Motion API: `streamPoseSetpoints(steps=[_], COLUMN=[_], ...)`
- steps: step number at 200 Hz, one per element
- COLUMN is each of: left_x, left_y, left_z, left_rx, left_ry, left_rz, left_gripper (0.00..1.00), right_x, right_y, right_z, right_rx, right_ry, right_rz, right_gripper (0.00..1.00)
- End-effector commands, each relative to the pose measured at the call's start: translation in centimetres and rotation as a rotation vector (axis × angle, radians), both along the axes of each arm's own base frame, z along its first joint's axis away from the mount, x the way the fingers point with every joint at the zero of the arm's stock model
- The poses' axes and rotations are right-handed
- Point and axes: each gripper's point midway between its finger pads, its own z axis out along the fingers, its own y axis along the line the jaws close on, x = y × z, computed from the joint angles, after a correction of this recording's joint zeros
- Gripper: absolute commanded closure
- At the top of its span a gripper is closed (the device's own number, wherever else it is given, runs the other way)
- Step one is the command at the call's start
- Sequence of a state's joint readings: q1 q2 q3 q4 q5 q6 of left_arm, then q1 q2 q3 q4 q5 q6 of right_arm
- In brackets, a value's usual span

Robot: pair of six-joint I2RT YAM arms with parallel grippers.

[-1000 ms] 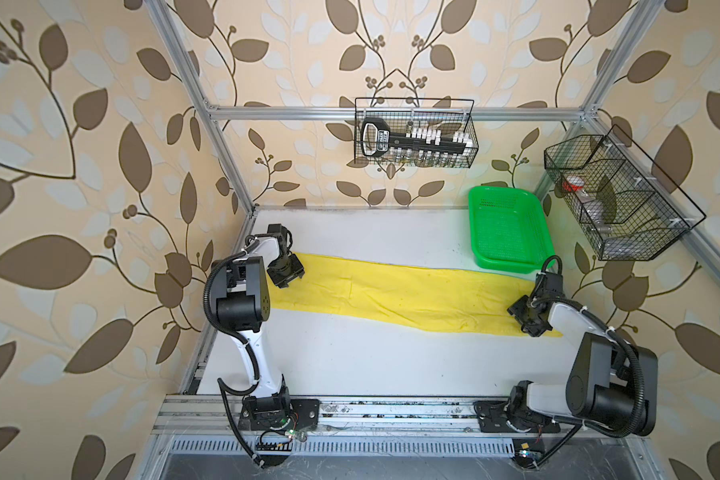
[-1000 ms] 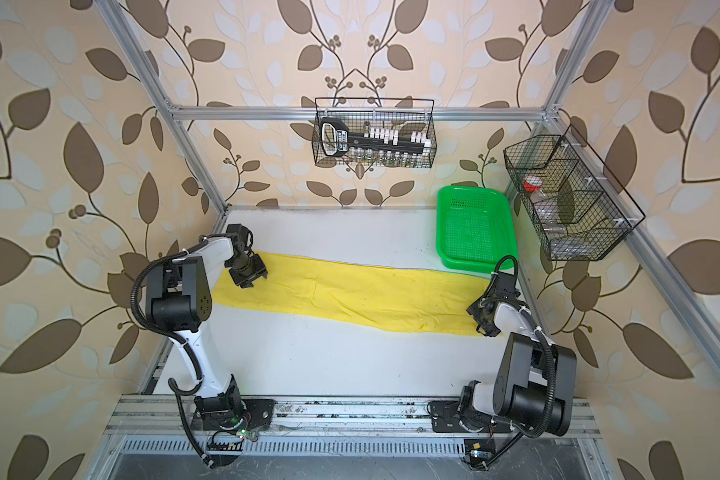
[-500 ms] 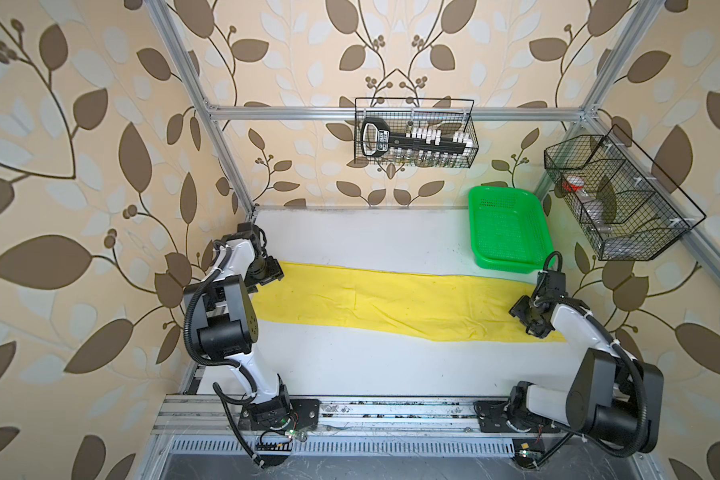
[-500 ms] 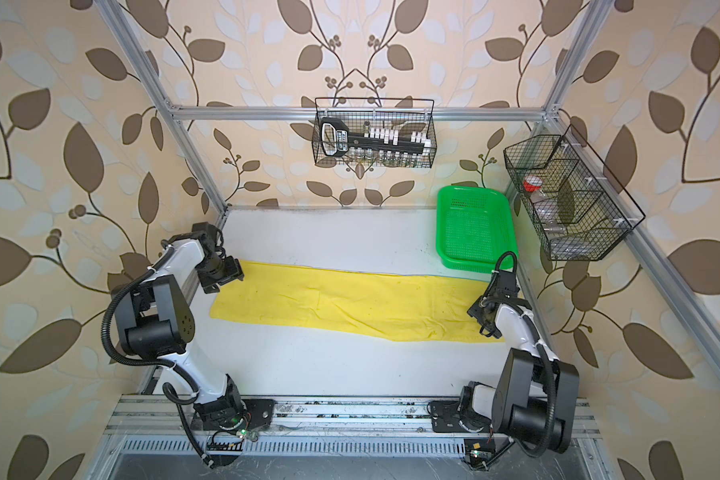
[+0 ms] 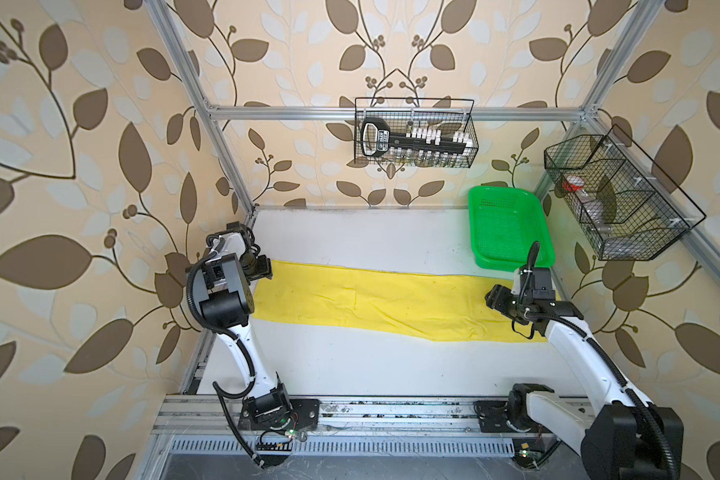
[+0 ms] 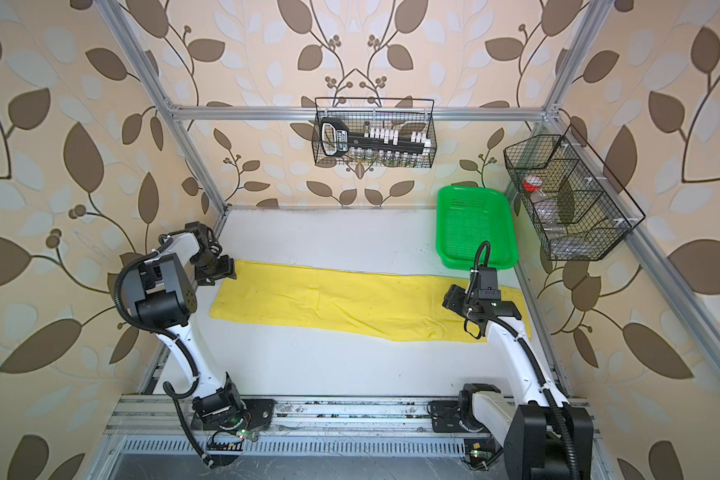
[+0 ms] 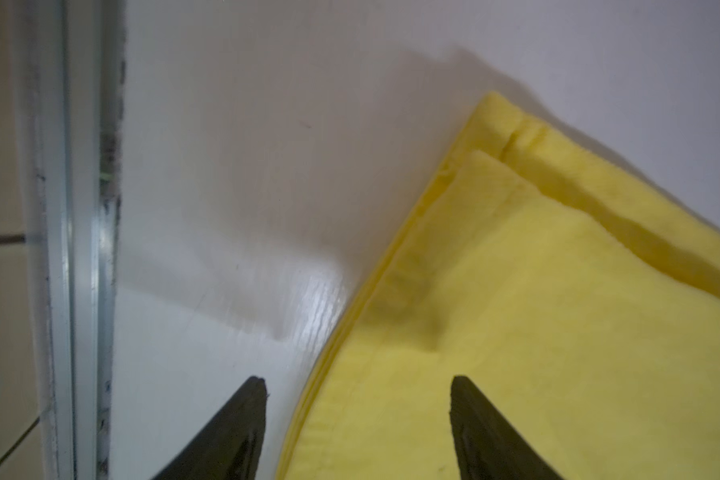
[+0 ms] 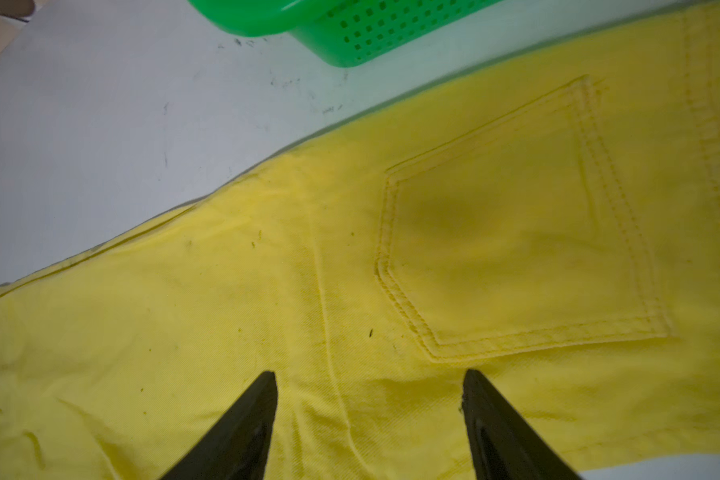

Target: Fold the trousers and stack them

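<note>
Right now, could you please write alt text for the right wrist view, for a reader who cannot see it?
Yellow trousers lie flat on a white table, a stitched pocket showing, with the open right gripper poised over them. A green basket corner sits beyond.

The trousers (image 5: 371, 303) are plain bright yellow and the table (image 5: 371, 365) is white. The mesh basket (image 5: 508, 224) is green; the walls (image 5: 80, 166) are beige with brown and pale leaves.

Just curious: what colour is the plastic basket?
The plastic basket is bright green, clearest in a top view.
</note>
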State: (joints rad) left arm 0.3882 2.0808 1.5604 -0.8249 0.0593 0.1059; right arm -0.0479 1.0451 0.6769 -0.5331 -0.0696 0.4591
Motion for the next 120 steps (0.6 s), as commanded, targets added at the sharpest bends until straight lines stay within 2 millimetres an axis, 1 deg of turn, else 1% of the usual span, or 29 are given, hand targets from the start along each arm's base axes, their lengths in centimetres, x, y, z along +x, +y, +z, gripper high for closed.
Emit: streamPoseSetpoints(steps=[1,13,23,45,57,89,101,112,120], left_x=[0.6,0.5,0.5,0.0,-0.4,-0.6,-0.6,-0.7,-0.9], left_y=[0.8,1.1,1.1,0.0,-0.4,-1.6,-2.0,-1.9,-1.4], left_z=[0.2,-0.4,-0.9,-2.7,-3.5,-4.0,-3.9,-3.5,-3.1], left_rx=[-0.005,-0.004,-0.014,-0.078,-0.085,-0.082,-0.065,-0.052,-0.03], left_ry=[-0.005,0.008,0.013,0.046,0.073,0.094,0.103,0.117,0.134], left_rz=[-0.014,-0.002,0.024,0.064,0.071,0.055,0.038,0.042,0.055], left_gripper=[0.32,0.34,0.38,0.42,0.47,0.7,0.84,1.0,1.0], right_x=[0.4,0.3,0.2,0.4,0.5,0.8,0.8,0.8,0.8], right_y=[1.8,2.2,2.4,2.4,2.5,2.7,2.8,2.8,2.8], right_z=[1.7,2.1,2.3,3.0,3.1,3.2,3.1,3.1,3.1], right_rx=[0.022,0.018,0.019,0.017,0.018,0.035,0.042,0.046,0.049], right_ry=[-0.044,-0.042,-0.042,-0.064,-0.063,-0.073,-0.073,-0.075,-0.077], right_rz=[0.082,0.104,0.111,0.116,0.118,0.116,0.115,0.115,0.114], right_gripper=[0.28,0.28,0.28,0.28,0.28,0.28,0.28,0.28,0.27])
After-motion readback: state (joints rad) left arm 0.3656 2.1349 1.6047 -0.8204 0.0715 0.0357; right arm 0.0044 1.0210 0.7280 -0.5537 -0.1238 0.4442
